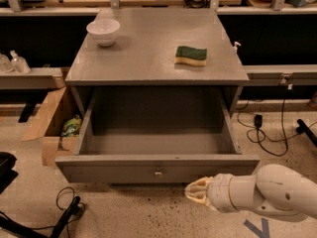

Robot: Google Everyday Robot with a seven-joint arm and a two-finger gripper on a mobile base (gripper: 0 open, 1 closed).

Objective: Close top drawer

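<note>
The top drawer is a wide, deep grey drawer pulled mostly out of the grey cabinet, and its inside is empty. Its flat front faces me, with a small metal knob at the centre. My gripper, cream-tipped at the end of a white arm, reaches in from the lower right. It sits just below and in front of the drawer front, to the right of the knob, close to the front's lower edge. It holds nothing.
On the cabinet top stand a white bowl at the back left and a green-and-yellow sponge at the right. An open cardboard box sits on the floor at the left. Cables lie at the right.
</note>
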